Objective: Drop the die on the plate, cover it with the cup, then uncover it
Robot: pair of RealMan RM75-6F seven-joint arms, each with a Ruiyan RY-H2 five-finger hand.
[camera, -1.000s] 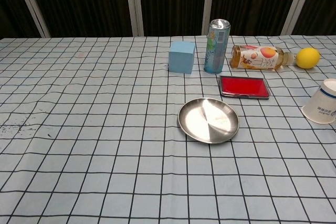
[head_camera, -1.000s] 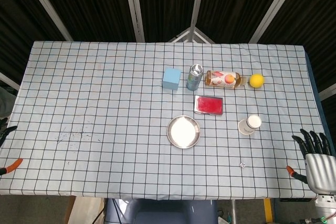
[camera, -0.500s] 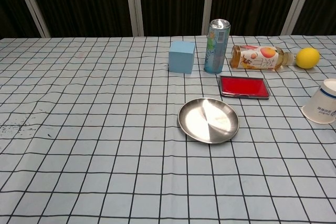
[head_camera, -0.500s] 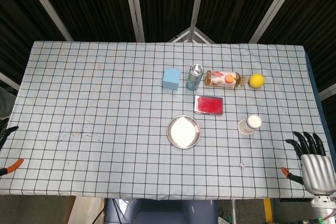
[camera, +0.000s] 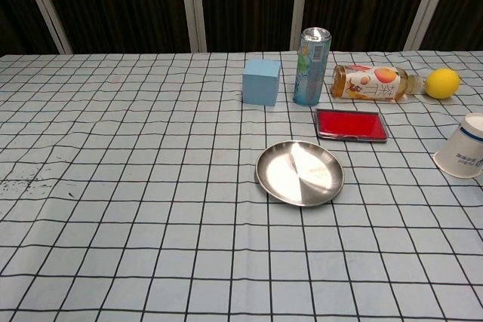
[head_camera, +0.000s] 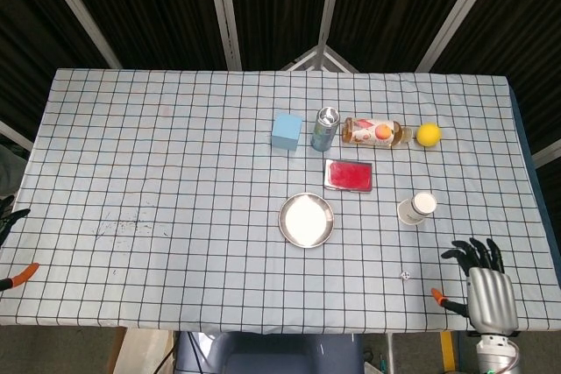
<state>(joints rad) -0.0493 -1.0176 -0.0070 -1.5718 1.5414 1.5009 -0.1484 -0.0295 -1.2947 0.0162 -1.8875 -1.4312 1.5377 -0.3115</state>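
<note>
The round steel plate point(head_camera: 306, 220) point(camera: 299, 173) lies empty near the table's middle. A white paper cup point(head_camera: 416, 208) point(camera: 462, 156) rests to its right, upside down on its rim. The tiny die point(head_camera: 404, 275) sits on the cloth near the front edge, below the cup; the chest view does not show it. My right hand point(head_camera: 480, 291) hovers at the front edge just right of the die, fingers spread and holding nothing. Only the fingertips of my left hand point(head_camera: 10, 215) show at the far left edge, spread apart and away from everything.
Behind the plate lies a red flat case point(head_camera: 349, 175) point(camera: 351, 124). Further back stand a light blue cube point(head_camera: 286, 130) point(camera: 261, 81) and a drinks can point(head_camera: 325, 129) point(camera: 311, 66), beside a lying bottle point(head_camera: 375, 132) point(camera: 372, 83) and a lemon point(head_camera: 428, 135) point(camera: 441, 82).
My right hand has slid left along the front edge from the table's right corner, ending close to the die. Nothing on the table has moved.
</note>
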